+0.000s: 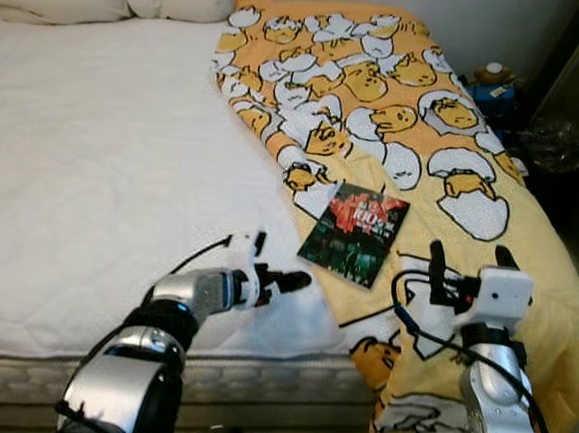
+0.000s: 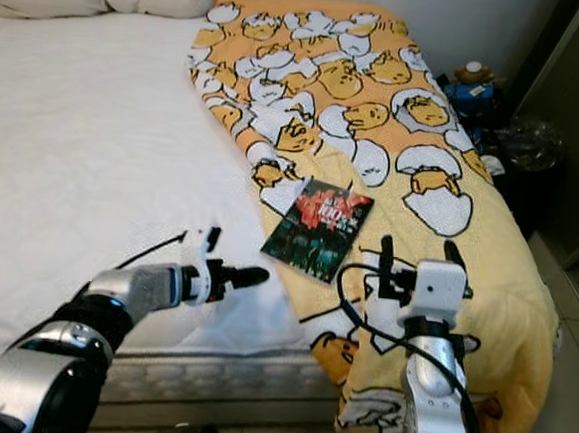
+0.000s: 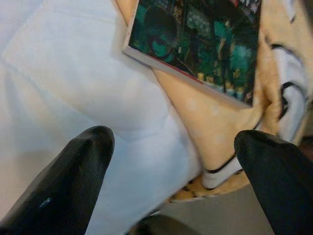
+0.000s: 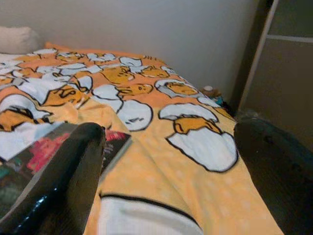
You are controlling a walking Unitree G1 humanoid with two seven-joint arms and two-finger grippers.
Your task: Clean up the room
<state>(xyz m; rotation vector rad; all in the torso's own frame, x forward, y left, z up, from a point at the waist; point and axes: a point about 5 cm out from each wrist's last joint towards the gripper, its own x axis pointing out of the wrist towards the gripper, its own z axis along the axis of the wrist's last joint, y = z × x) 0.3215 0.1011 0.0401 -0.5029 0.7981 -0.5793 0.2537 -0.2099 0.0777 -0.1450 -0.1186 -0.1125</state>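
A book point(image 1: 354, 234) lies on the blanket point(image 1: 456, 139) covering the bed's point(image 1: 93, 161) right side.

You can make out only one piece of lettering: large white characters on a red patch at the top of the dark book cover point(image 1: 354, 234) lying on the yellow egg-print blanket point(image 1: 442, 188). They look like "100" or similar, but they are too small and blurred for you to read with certainty. The blue package point(image 1: 491, 91) beside the bed carries a pale label you cannot read.
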